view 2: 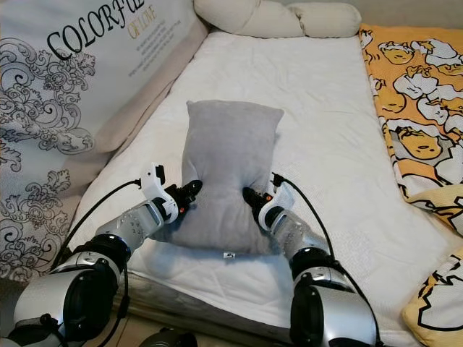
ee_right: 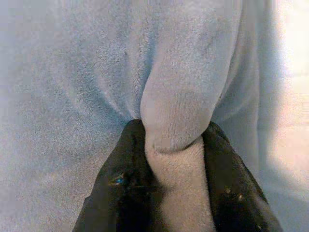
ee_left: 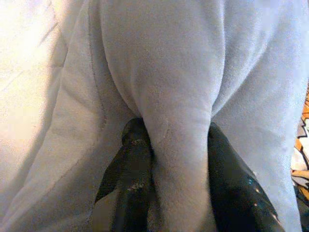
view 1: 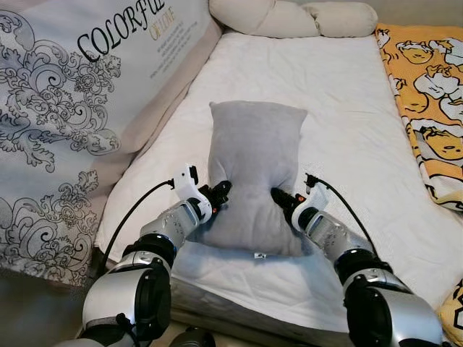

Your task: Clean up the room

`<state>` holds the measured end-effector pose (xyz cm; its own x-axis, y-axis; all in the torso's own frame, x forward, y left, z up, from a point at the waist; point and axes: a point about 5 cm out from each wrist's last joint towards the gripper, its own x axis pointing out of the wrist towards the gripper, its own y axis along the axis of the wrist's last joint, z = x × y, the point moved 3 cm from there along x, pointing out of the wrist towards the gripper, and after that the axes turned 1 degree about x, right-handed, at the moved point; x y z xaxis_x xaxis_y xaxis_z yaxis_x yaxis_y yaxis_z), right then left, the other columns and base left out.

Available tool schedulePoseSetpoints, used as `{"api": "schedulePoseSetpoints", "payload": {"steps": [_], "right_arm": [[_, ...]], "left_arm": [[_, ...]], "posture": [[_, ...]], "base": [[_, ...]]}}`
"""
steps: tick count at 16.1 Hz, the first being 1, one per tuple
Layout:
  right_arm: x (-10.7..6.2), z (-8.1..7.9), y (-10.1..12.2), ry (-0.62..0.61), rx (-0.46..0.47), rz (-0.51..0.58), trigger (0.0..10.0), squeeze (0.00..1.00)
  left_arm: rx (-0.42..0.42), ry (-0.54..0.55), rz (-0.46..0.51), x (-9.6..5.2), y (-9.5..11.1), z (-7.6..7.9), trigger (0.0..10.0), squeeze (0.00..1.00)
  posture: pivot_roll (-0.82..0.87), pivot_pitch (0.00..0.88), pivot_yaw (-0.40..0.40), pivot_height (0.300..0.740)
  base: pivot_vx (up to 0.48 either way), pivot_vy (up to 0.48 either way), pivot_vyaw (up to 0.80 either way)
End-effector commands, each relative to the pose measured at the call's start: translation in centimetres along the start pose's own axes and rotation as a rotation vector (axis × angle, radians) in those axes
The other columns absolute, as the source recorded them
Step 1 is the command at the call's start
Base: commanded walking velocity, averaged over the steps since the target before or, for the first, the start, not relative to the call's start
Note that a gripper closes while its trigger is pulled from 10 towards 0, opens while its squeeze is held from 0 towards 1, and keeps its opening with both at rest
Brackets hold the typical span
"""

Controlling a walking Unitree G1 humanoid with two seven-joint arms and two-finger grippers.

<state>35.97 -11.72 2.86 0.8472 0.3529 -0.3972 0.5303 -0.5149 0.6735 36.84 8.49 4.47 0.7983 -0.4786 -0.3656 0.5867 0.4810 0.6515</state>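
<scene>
A grey plush pillow (view 1: pixel 255 166) lies lengthwise on the white mattress (view 1: pixel 347 108) in front of me. My left gripper (view 1: pixel 221 192) pinches the pillow's left side near its lower half, and my right gripper (view 1: pixel 281 196) pinches the right side at the same height. The pillow is squeezed narrow between them. In the left wrist view a fold of grey fabric (ee_left: pixel 178 145) sits between the two black fingers (ee_left: pixel 130 164). The right wrist view shows the same: a fold (ee_right: pixel 174 125) clamped between the fingers (ee_right: pixel 125 169).
A large patterned cushion (view 1: pixel 65 108) with "COLORFUL" lettering leans along the left side of the bed. Cream pillows (view 1: pixel 289 18) lie at the far end. An orange cartoon-print blanket (view 1: pixel 434 94) covers the right edge. The mattress's near edge (view 1: pixel 239 303) is just below my arms.
</scene>
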Motion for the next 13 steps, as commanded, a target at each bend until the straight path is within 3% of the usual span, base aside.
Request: {"api": "schedulePoseSetpoints", "payload": {"steps": [1, 4, 6, 7, 9, 11, 13], "right_arm": [[0.1, 0.0, -1.1, -0.017, -0.001, -0.032, 0.0, 0.0], [0.1, -0.4, -0.9, 0.009, 0.027, -0.018, 0.0, 0.0], [0.3, -0.8, -0.5, 0.008, 0.044, 0.017, 0.0, 0.0], [0.3, -1.1, -0.1, 0.02, 0.003, 0.035, 0.0, 0.0], [0.1, -3.3, 1.5, 0.083, -0.085, 0.118, 0.0, 0.0], [-1.1, -4.9, 3.9, 0.115, -0.084, 0.237, 0.0, 0.0], [-2.6, -6.1, 5.7, 0.137, -0.104, 0.333, 0.0, 0.0]], "left_arm": [[0.003, -0.005, -0.086, 0.1, -2.1, 0.1, 0.0, 0.0], [0.052, -0.042, -0.071, 0.3, -1.7, 0.8, 0.0, 0.0], [0.158, -0.071, -0.027, 0.5, -0.7, 1.7, 0.0, 0.0], [0.177, -0.088, -0.021, 0.5, -0.5, 2.0, 0.0, 0.0], [0.227, -0.142, 0.03, 0.4, 0.8, 3.5, 0.0, 0.0], [0.328, -0.184, 0.108, -0.5, 2.3, 5.3, 0.0, 0.0], [0.355, -0.194, 0.193, -1.7, 4.1, 6.7, 0.0, 0.0]], "posture": [[-0.09, 0.0, 0.078, 0.74], [-0.08, 0.0, 0.076, 0.74], [-0.08, 0.0, 0.073, 0.74], [-0.08, 0.0, 0.073, 0.74], [-0.08, 0.0, 0.071, 0.74], [-0.07, 0.0, 0.065, 0.74], [-0.07, 0.0, 0.066, 0.74]], "base": [[0.0, 0.0, 0.0], [0.0, 0.0, 0.0], [0.0, 0.0, 0.0], [0.0, 0.0, 0.0], [0.0, 0.0, 0.0], [0.0, 0.0, 0.0], [0.0, 0.0, 0.0]]}}
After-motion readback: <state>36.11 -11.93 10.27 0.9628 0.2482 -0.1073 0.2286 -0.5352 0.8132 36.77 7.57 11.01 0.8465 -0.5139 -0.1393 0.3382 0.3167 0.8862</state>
